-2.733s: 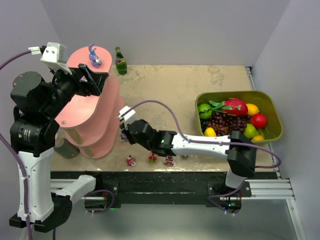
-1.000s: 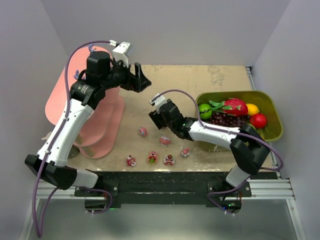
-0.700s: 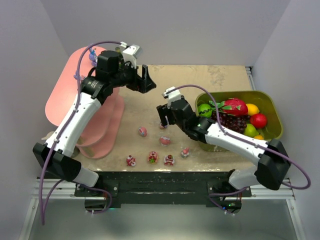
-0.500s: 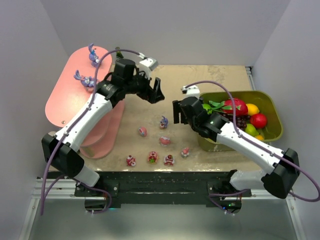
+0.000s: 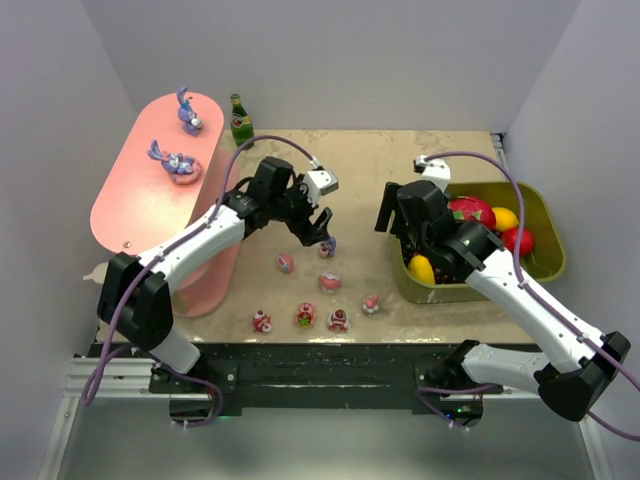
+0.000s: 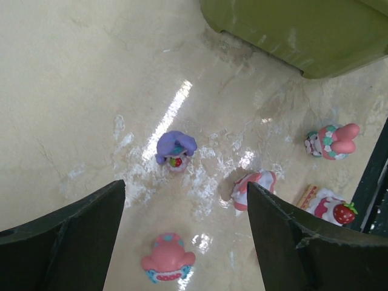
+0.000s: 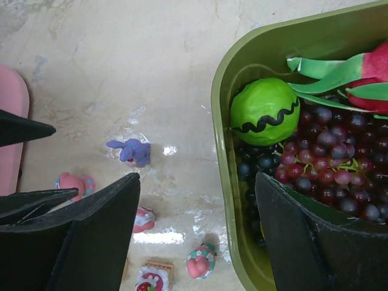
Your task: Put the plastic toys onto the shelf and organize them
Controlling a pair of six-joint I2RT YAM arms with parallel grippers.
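Observation:
The pink shelf [image 5: 140,205] stands at the left, with two purple toys [image 5: 189,112] [image 5: 172,162] on its top tier. My left gripper [image 5: 318,232] [image 6: 185,188] hangs open and empty over the table's middle, just above a purple bunny toy [image 5: 327,246] [image 6: 176,149] and a pink toy [image 5: 286,263] [image 6: 167,257]. More toys lie nearby: a pink-white one [image 5: 330,282] [image 6: 253,188], an eared one [image 5: 370,303] [image 6: 332,140], and a front row of three [image 5: 305,316]. Over the tub's left rim, my right gripper [image 5: 392,222] [image 7: 197,177] is open and empty.
An olive-green tub [image 5: 548,215] [image 7: 221,151] at the right holds fake fruit, among them grapes [image 7: 327,157] and a green fruit [image 7: 265,110]. A green bottle [image 5: 241,122] stands at the back beside the shelf. The table's front edge runs just in front of the front row of toys.
My right gripper left the purple bunny on the table and drew back right to the tub. My left arm swung from the shelf out over the table's middle.

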